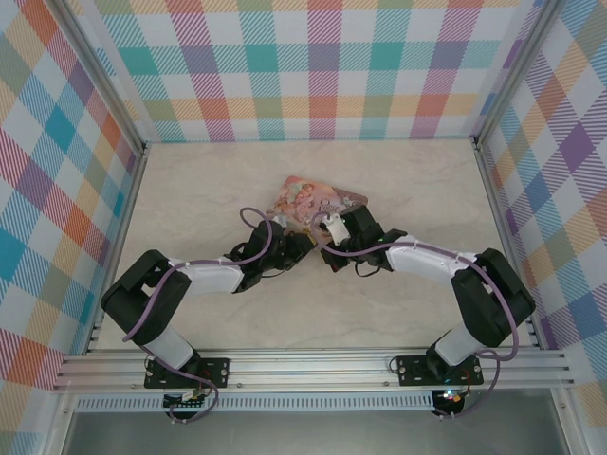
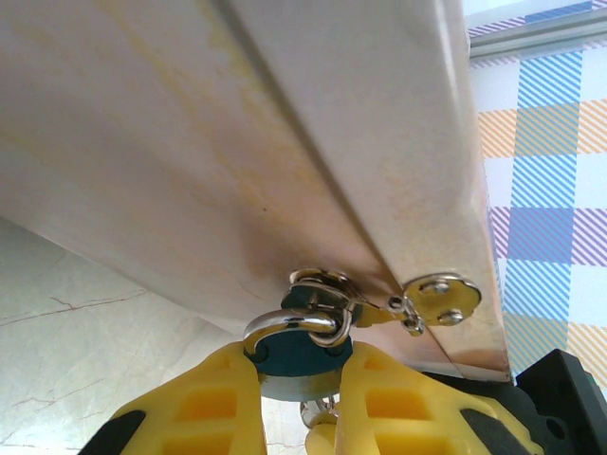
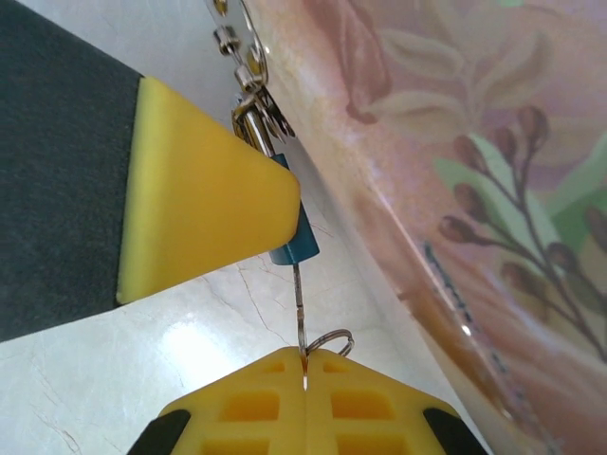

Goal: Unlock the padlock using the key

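The blue padlock (image 2: 296, 353) is pinched between my left gripper's (image 2: 302, 372) yellow fingers (image 2: 213, 398). Its metal shackle (image 2: 285, 325) is looped through the hasp (image 2: 438, 295) of the pink pictured tin (image 1: 308, 197). In the right wrist view my right gripper (image 3: 304, 368) is shut on the slim grey key (image 3: 300, 308). The key's blade runs straight up into the bottom of the padlock (image 3: 298, 246), and a small key ring (image 3: 329, 339) hangs beside it. From above, the left gripper (image 1: 290, 244) and the right gripper (image 1: 327, 241) meet at the tin's near edge, hiding lock and key.
The tin's pale side wall (image 2: 237, 142) looms close above the left fingers, and its flowered face (image 3: 474, 171) runs along the right of the right wrist view. The marble table (image 1: 190, 190) is bounded by plaid walls (image 1: 57, 190).
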`<state>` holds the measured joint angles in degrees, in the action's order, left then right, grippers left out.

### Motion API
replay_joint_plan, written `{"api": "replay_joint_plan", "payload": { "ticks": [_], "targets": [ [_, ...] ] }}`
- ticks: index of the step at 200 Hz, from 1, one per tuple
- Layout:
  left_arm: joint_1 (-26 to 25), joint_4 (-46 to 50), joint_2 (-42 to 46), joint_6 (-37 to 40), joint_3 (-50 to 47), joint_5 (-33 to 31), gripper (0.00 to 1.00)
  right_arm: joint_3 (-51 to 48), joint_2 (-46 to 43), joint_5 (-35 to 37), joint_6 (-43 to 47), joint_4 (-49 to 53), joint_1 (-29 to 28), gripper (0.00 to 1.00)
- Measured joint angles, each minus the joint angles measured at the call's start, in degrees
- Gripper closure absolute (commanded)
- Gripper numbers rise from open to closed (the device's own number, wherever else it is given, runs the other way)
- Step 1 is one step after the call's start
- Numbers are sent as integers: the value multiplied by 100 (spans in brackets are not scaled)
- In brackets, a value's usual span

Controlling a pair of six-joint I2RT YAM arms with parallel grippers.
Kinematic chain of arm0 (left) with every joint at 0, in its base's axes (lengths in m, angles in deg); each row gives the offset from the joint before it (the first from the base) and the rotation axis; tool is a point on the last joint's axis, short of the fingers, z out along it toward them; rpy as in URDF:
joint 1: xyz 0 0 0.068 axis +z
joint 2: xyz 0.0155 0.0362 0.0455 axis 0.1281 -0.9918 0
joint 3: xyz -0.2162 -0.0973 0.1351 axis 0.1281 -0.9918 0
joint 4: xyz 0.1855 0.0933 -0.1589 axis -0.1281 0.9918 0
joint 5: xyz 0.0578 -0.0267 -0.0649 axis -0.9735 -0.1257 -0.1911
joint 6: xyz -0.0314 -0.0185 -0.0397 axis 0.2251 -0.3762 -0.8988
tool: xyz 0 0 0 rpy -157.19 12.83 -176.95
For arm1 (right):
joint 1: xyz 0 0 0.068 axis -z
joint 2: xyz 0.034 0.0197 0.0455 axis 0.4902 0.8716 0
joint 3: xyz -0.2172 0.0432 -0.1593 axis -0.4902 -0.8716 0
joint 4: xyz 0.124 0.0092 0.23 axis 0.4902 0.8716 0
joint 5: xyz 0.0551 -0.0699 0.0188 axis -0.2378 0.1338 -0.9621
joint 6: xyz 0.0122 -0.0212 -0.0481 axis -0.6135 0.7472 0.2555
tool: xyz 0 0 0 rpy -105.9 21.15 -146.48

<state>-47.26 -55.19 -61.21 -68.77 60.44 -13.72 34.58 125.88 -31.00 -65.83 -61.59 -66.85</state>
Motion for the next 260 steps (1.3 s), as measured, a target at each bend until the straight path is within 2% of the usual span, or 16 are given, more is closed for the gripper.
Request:
{"api": "replay_joint_plan", "payload": {
  "ticks": [77, 128, 179, 260],
  "targets": [
    [0, -20, 2, -710, -11, 0, 100, -385, -103, -70, -173, -605, 0, 99],
    [-33, -271, 2, -1150, -116, 7, 100, -544, -308, -4, -214, -660, 0, 99],
    [-52, -282, 2, -1257, -125, 66, 100, -669, -570, 52, -214, -592, 0, 99],
    [-52, -286, 2, -1255, -151, 107, 100, -570, -492, -28, -190, -317, 0, 99]
  ]
}}
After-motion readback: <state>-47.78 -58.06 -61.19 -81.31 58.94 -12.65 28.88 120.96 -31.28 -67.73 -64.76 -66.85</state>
